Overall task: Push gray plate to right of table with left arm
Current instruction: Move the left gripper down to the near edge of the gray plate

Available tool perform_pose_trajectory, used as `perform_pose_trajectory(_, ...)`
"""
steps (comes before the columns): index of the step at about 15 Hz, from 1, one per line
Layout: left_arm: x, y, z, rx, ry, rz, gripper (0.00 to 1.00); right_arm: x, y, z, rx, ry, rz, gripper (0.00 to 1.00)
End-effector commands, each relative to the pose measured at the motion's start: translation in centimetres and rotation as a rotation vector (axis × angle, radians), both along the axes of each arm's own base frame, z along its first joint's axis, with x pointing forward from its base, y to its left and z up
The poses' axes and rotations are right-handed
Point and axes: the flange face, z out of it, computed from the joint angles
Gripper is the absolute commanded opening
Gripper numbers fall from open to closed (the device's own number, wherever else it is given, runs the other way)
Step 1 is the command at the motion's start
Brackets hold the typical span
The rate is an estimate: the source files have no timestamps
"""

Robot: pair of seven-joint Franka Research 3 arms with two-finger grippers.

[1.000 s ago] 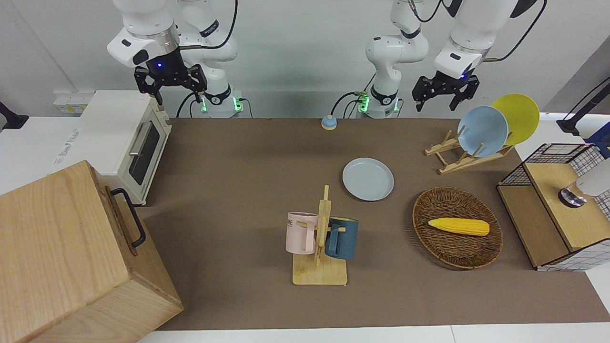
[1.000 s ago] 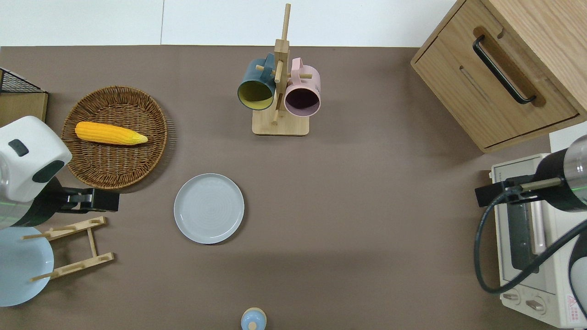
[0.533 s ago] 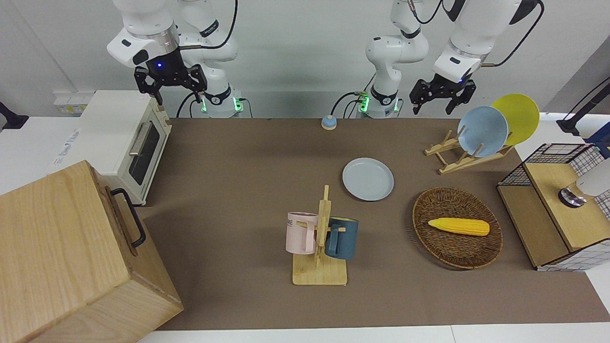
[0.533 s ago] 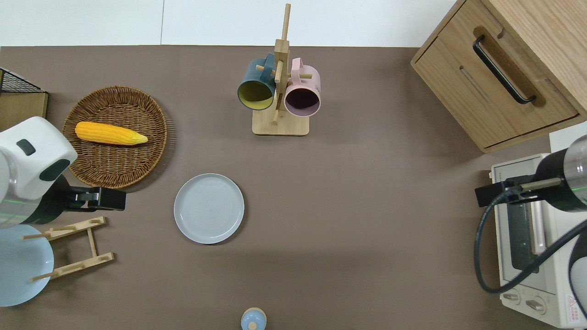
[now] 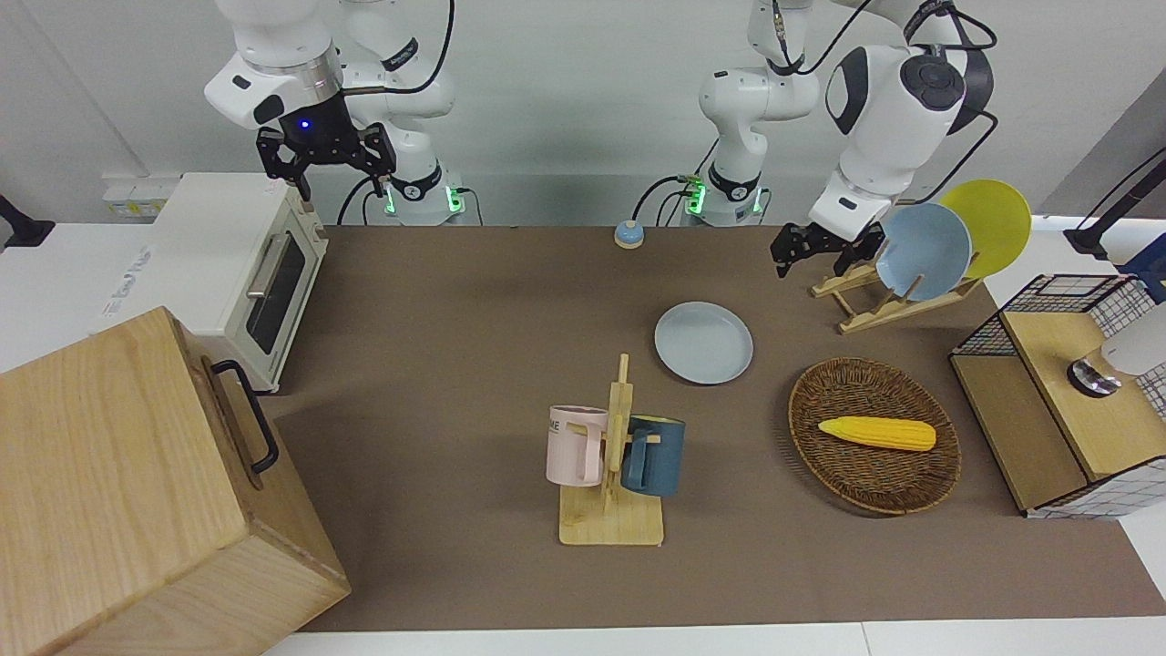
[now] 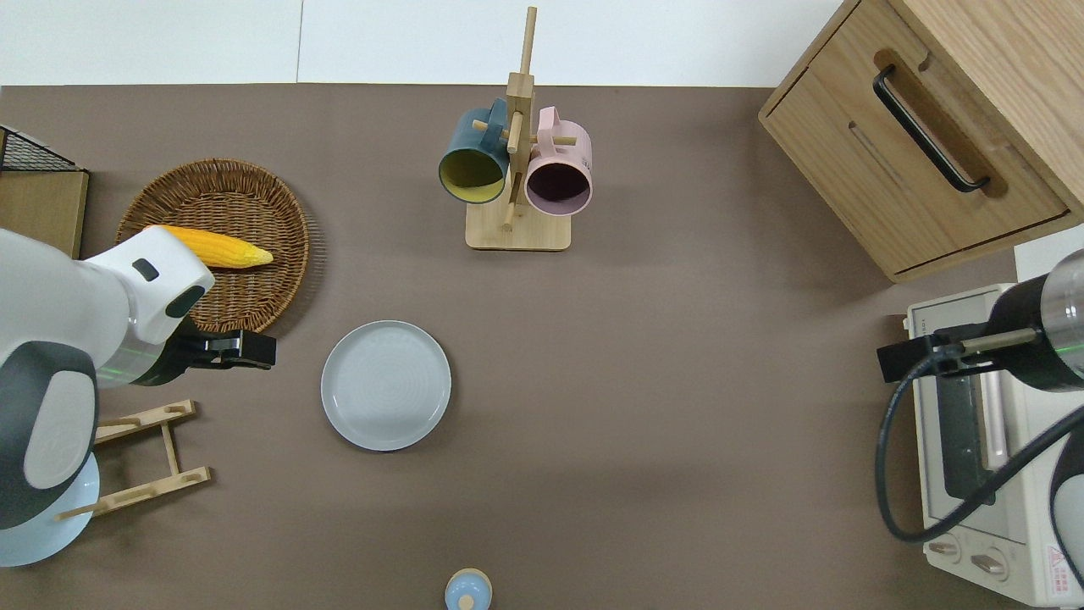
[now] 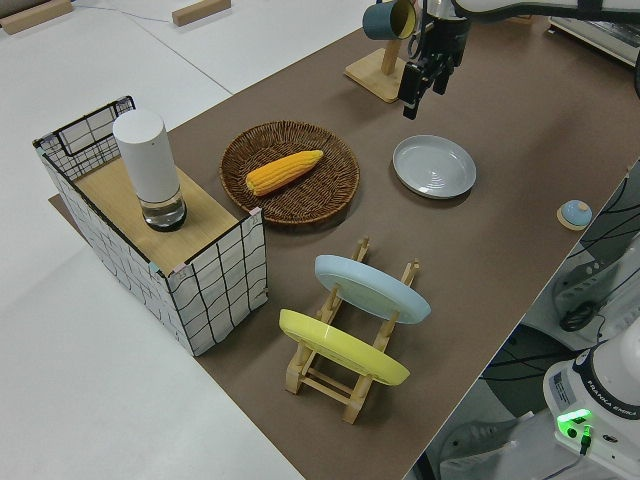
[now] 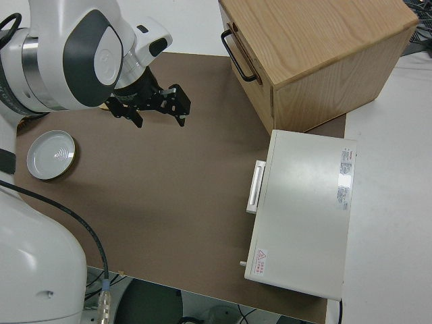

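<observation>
The left gripper (image 6: 254, 351), fingers apart and empty, hangs just beside the gray plate (image 6: 385, 385), toward the basket (image 6: 254, 280). The plate lies flat on the table (image 6: 677, 381); stiff, smooth, likely slides easily if pushed low on its rim

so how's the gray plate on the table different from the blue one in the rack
The gray plate lies flat on the table, while the blue plate stands tilted on edge in the wooden rack. The gray plate is paler and grayer; the blue plate is clearly bluer. The gray plate sits alone on the mat; the blue plate has a yellow plate beside it in the rack. Both are round and look alike in size.
</observation>
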Motion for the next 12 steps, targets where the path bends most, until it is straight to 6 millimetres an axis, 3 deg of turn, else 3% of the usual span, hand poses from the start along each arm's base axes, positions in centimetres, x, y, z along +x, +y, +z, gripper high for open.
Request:
perform_pose_trajectory(1,-0.6,-0.1,-3.6,-0.05,-0.011,0.042,1.0,-0.5,-0.1,0.2,-0.003,0.006,0.004,0.996)
perform_pose_trajectory(4,-1.2,-0.2,-5.8,-0.06,0.008,0.058,0.99,-0.5,-0.1,0.2,-0.003,0.006,0.004,0.996)
perform_pose_trajectory(7,-1.5,-0.7,-10.2,-0.064,-0.008,0.082,0.99,-0.5,-0.1,0.2,-0.003,0.006,0.004,0.996)
perform_pose_trajectory(12,-0.6,-0.9,-15.0,-0.065,0.015,0.087,0.99,-0.5,-0.1,0.2,-0.003,0.006,0.004,0.996)
